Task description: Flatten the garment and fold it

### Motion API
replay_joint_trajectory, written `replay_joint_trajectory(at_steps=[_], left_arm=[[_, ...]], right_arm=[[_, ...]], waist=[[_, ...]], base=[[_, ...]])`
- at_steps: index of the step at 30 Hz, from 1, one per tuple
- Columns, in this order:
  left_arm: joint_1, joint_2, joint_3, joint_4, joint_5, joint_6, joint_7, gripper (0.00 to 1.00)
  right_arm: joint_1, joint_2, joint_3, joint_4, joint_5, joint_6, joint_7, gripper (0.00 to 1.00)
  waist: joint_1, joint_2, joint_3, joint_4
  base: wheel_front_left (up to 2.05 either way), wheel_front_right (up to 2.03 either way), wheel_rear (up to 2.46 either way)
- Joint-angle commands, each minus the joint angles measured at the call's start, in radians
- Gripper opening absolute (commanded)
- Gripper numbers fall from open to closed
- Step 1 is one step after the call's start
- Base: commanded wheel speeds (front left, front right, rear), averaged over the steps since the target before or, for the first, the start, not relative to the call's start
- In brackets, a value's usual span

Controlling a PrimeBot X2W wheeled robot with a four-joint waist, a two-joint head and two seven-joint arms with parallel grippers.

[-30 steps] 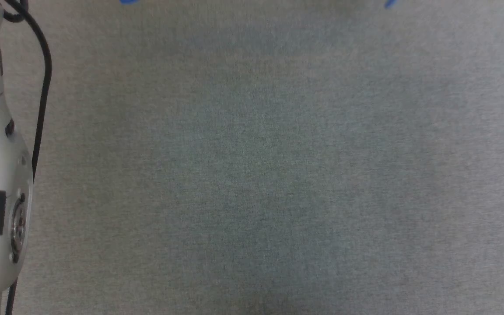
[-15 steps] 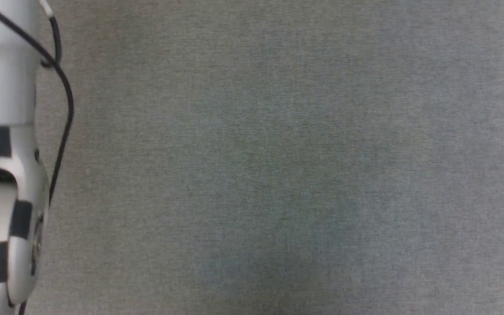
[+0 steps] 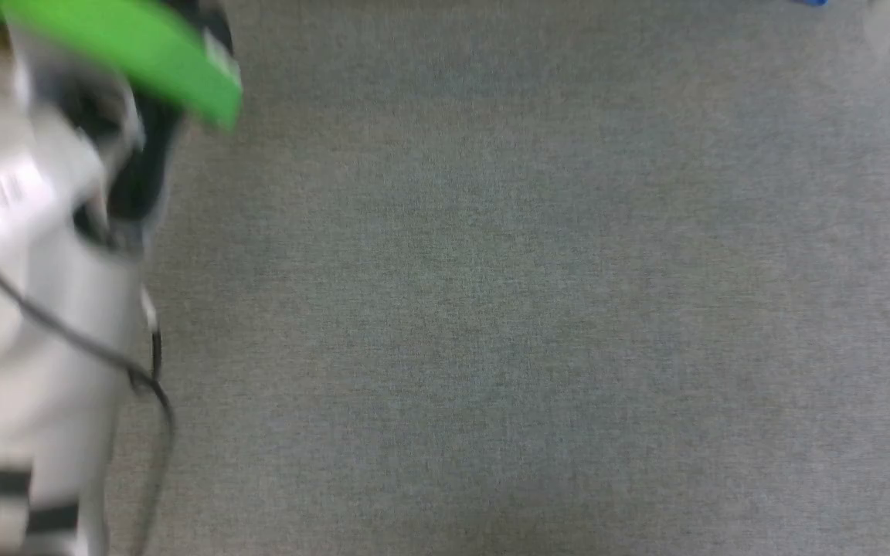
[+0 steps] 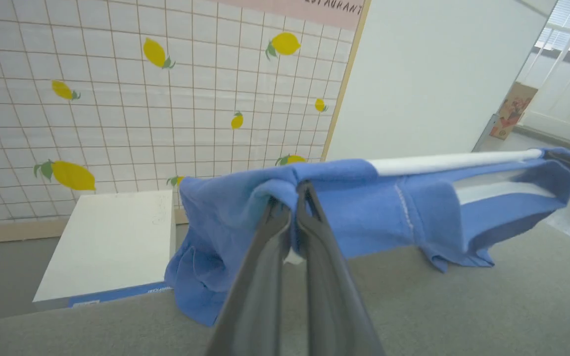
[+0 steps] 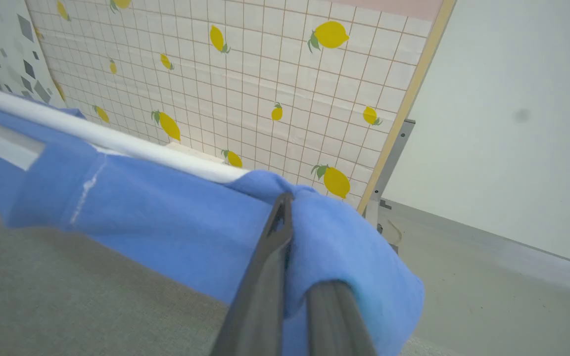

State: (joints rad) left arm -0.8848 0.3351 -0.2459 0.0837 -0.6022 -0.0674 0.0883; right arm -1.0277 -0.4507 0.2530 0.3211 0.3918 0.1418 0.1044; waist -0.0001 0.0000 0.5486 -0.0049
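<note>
on the far left, the white box (image 4: 112,237) is sitting beyond the edge of the grey desk (image 4: 463,306), in front of the lemon-patterned wall (image 4: 117,99). just right of it, my left end effector (image 4: 295,190) is clenching, both fingers pressing together on a bunched blue fold of the garment (image 4: 364,207). from there the garment is stretching rightward in the air above the desk. its white edge is pulling into a straight taut line, with blue cloth sagging beneath and one loose blue end dangling near the box. at the far end, my right end effector (image 5: 285,200) is likewise clamping onto a blue bunch, with cloth draping over one finger.

i am judging the garment to be light, soft and limp. it is holding shape only where i am tensioning it, and it will likely slump and wrinkle wherever it goes slack. it is not looking slippery or fragile. seams and doubled folds seem the best places to pinch, since they give the fingers more to bite than a single layer. two holds well apart along one edge should be helping me lay it flat.
</note>
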Motion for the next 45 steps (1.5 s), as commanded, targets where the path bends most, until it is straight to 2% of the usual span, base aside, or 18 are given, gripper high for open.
replay_joint_trajectory(at_steps=[1,4,8,14,18,24,32,45], left_arm=[[0.069,0.036,0.029,-0.046,-0.009,0.036,0.007,0.0],[0.233,0.052,0.034,-0.19,-0.017,0.084,0.038,0.0],[0.415,0.071,0.033,-0.318,0.003,0.139,0.046,0.0],[0.641,0.071,0.03,-0.366,0.0,0.189,0.036,0.0],[0.755,0.069,0.02,-0.365,-0.01,0.213,0.044,0.0],[0.887,0.086,-0.016,-0.343,-0.032,0.216,0.096,0.0],[1.04,0.117,-0.058,-0.329,-0.097,0.21,0.193,0.0],[1.188,0.138,-0.075,-0.368,-0.171,0.228,0.271,0.0]], right_arm=[[0.065,-0.041,-0.045,-0.038,0.018,-0.011,0.025,0.0],[0.225,-0.055,-0.123,-0.176,0.047,-0.011,0.088,0.0],[0.435,-0.027,-0.214,-0.322,0.058,-0.011,0.155,0.0],[0.699,0.05,-0.304,-0.46,0.059,-0.011,0.23,0.0],[0.826,0.078,-0.33,-0.509,0.07,-0.011,0.276,0.0],[0.975,0.08,-0.334,-0.555,0.097,-0.011,0.363,0.0],[1.186,0.056,-0.354,-0.58,0.139,-0.011,0.542,0.0],[1.361,0.096,-0.403,-0.629,0.162,-0.011,0.729,0.0]], waist=[[0.0001,0.0,-0.044,-0.002],[0.0001,0.0,-0.07,-0.002],[0.0001,0.0,-0.104,0.0],[0.0001,0.0,-0.164,0.004],[0.0001,0.0,-0.2,0.009],[0.0001,0.0,-0.255,0.011],[0.0001,0.0,-0.358,0.011],[0.0001,0.0,-0.434,0.005]], base=[[0.0,0.0,0.0],[0.0,0.0,0.0],[0.0,0.0,0.0],[0.0,0.0,0.0],[0.0,0.0,0.0],[0.0,0.0,0.0],[0.0,0.0,0.0],[0.0,0.0,0.0]])
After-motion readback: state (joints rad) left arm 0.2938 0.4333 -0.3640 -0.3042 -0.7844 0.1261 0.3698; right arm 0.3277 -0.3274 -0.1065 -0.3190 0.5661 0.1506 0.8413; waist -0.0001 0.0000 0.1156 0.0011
